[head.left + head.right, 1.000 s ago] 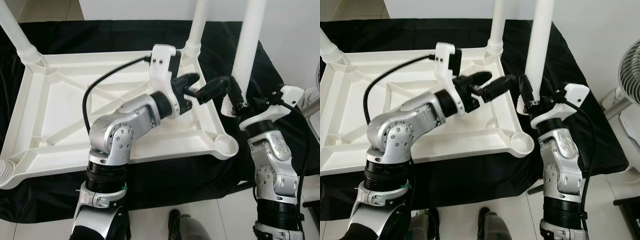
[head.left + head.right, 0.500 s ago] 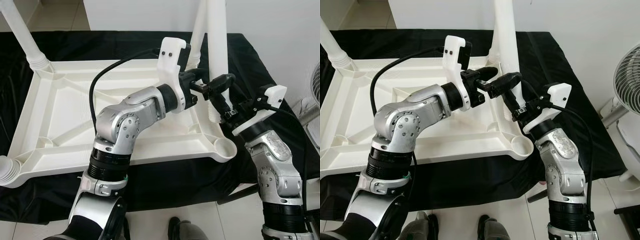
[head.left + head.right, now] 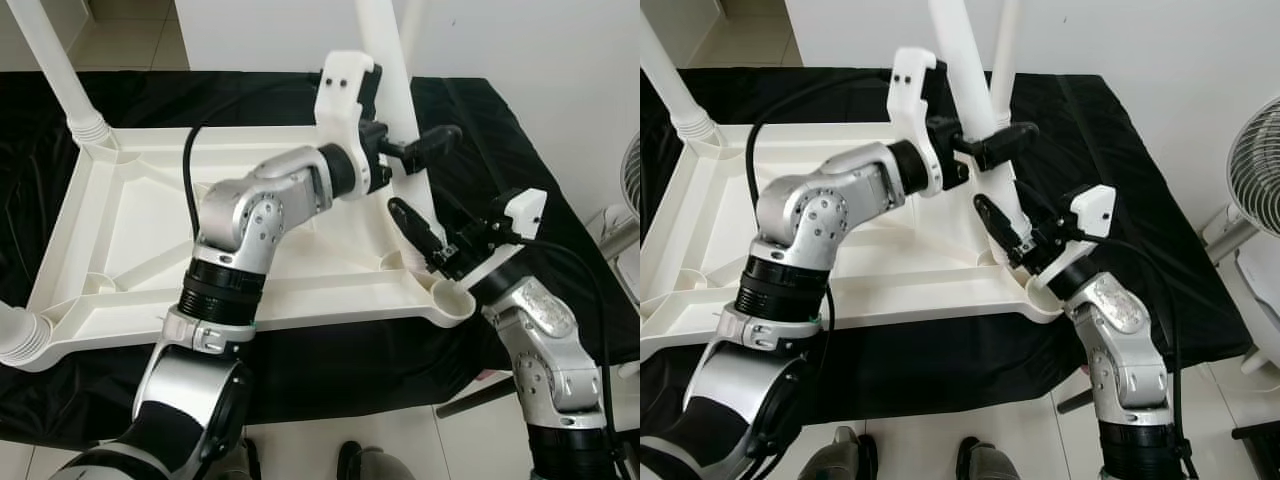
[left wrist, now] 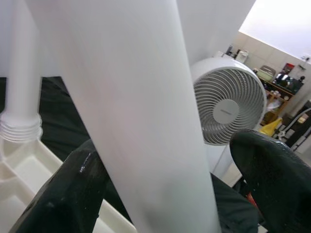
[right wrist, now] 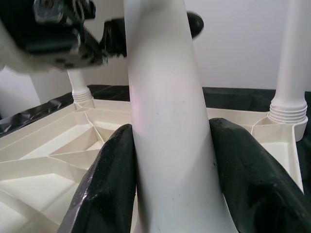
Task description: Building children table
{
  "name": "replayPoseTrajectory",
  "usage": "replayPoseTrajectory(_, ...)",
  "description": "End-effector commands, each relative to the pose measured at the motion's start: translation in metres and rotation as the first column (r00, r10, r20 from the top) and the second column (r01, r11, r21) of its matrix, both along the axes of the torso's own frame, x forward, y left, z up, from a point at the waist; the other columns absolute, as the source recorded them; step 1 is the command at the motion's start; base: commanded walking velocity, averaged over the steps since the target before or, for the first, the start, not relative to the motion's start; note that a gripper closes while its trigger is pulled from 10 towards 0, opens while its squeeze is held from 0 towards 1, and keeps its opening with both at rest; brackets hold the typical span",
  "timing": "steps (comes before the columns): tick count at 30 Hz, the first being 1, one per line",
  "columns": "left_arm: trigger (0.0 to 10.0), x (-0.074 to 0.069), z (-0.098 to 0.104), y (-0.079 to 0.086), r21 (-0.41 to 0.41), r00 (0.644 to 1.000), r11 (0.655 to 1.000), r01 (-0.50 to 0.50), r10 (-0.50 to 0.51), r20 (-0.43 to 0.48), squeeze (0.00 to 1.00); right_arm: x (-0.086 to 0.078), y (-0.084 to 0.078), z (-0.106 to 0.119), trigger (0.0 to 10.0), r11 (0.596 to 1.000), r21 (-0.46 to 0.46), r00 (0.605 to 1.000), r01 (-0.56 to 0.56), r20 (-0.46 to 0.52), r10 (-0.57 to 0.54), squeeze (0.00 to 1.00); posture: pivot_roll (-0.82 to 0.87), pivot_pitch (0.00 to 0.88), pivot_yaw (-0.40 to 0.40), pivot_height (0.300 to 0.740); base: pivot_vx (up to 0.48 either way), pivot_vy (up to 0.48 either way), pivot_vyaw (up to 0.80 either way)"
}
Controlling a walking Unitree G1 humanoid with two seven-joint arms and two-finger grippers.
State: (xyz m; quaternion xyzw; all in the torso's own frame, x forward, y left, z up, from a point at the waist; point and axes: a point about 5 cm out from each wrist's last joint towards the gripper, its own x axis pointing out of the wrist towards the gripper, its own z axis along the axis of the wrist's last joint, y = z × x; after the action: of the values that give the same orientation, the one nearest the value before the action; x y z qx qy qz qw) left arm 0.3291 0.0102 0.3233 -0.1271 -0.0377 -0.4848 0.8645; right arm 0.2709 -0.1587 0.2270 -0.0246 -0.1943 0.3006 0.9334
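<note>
Loose white leg [image 3: 395,90]: stiff, light, smooth, slippery plastic tube, tilted above the upturned tabletop's [image 3: 120,240] empty 4 o'clock socket [image 3: 455,298], left gripper [image 3: 405,155] open around mid-shaft, right gripper [image 3: 425,245] clamped near its foot; best held low.

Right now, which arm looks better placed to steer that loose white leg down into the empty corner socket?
Probably the right gripper: it grips the loose leg low, just above the empty socket. The left gripper is open around it higher up.
</note>
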Motion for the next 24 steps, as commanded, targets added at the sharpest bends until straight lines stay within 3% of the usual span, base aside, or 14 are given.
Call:
replayPoseTrajectory(1,10.0,-0.004,0.002,-0.004,-0.008,0.996,0.997,0.083,-0.082,0.024,0.00,-0.004,0.000,0.004,10.0,1.000,-0.013,1.000,-0.004,0.027,0.004,0.00,0.01,0.119,-0.017,0.740,0.000,0.000,0.00)
replayPoseTrajectory(10,10.0,0.006,0.010,0.006,-0.001,0.998,0.998,0.058,-0.058,0.039,0.00,-0.011,-0.002,-0.001,10.0,1.000,-0.017,1.000,0.010,0.012,-0.010,0.00,0.01,0.114,-0.011,0.740,0.000,0.000,0.00)
replayPoseTrajectory(11,8.0,0.007,0.013,0.007,0.002,0.996,0.998,0.067,-0.067,0.050,0.00,-0.013,-0.003,-0.003,10.0,1.000,-0.021,1.000,0.013,0.007,-0.013,0.00,0.01,0.114,-0.011,0.740,0.000,0.000,0.00)
replayPoseTrajectory(12,8.0,0.007,0.013,0.007,0.002,0.996,0.998,0.067,-0.067,0.050,0.00,-0.013,-0.003,-0.003,10.0,1.000,-0.021,1.000,0.013,0.007,-0.013,0.00,0.01,0.114,-0.011,0.740,0.000,0.000,0.00)
replayPoseTrajectory(13,0.7,0.007,0.015,0.007,0.007,0.996,0.997,0.072,-0.072,0.061,0.00,-0.015,-0.003,-0.004,10.0,1.000,-0.027,1.000,0.014,0.005,-0.014,0.00,0.01,0.114,-0.011,0.740,0.000,0.000,0.00)
replayPoseTrajectory(14,0.0,0.007,0.018,0.007,-0.007,0.995,0.996,0.083,-0.083,0.059,0.00,-0.016,-0.003,-0.004,10.0,0.999,-0.032,1.000,0.012,0.002,-0.012,0.00,0.01,0.115,-0.008,0.740,0.000,0.000,0.00)
replayPoseTrajectory(24,0.0,0.000,0.032,0.005,-0.032,0.987,0.992,0.119,-0.115,0.113,0.00,-0.022,-0.006,-0.008,10.0,0.997,-0.076,1.000,-0.008,-0.030,0.005,0.00,0.01,0.126,-0.012,0.740,0.000,0.000,0.00)
